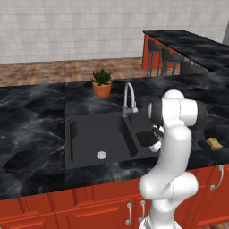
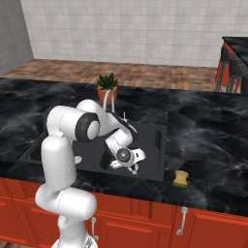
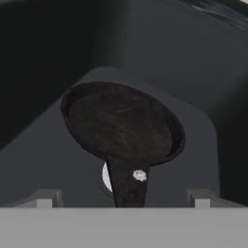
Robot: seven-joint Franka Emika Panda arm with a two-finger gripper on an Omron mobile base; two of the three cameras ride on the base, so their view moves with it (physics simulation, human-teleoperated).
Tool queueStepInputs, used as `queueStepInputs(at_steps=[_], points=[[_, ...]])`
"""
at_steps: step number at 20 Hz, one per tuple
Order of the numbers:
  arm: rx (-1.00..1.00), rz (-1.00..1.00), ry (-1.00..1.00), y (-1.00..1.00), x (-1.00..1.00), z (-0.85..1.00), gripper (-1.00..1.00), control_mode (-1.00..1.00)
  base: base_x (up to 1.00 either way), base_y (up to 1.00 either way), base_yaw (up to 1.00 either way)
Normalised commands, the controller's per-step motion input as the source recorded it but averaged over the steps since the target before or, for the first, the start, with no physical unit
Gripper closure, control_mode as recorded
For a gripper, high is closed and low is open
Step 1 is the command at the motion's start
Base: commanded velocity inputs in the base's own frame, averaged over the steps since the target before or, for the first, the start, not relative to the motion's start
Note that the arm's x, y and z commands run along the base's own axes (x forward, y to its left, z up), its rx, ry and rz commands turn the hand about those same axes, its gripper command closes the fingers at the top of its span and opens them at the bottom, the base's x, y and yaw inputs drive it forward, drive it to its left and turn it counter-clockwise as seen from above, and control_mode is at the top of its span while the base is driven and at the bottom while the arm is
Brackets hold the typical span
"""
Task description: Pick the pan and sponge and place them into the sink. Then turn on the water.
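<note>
Black marbled countertop (image 1: 36, 116) runs across the kitchen above red cabinet fronts (image 1: 67, 208), with a tiled wall and wood floor behind. Set into it is the sink (image 1: 89, 134), a matte black double basin with a silver drain (image 1: 101, 155) in the basin farther from the hand. A curved silver faucet (image 1: 129, 98) stands at its back rim, above and beyond the hand, and an orange plant pot (image 1: 102, 88) sits on the counter past that.

The white arm bends down into the nearer basin, so the gripper (image 2: 130, 167) hangs low inside it. Its jaws stand wide, the two tips well apart and closed on nothing.

The pan (image 3: 121, 123) lies flat on the basin floor directly ahead of the hand, just beyond the fingertips (image 3: 44, 198). Its round bowl is on the far side; its handle (image 3: 128, 186) points straight back toward the hand, so the long axis runs along the line of the hand's view, passing between the two tips without touching either. A pale round patch shows from under the handle.

The sponge (image 2: 181, 178) lies on the counter outside the sink, well apart from the hand, near the front edge.
</note>
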Motion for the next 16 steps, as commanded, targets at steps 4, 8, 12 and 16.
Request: queueStepInputs(at_steps=[4,8,12,16], points=[[0.0,0.03,-0.07,-0.05,0.0,0.61,-1.0,-1.0,0.0,0.0,0.0],[0.0,0.02,-0.06,-0.12,0.0,0.61,-1.0,-1.0,0.0,0.0,0.0],[0.0,0.0,-0.04,-0.25,-0.01,0.57,-1.0,-1.0,0.0,0.0,0.0],[0.0,0.0,0.0,-0.19,-0.03,0.61,-1.0,-1.0,0.0,0.0,0.0]])
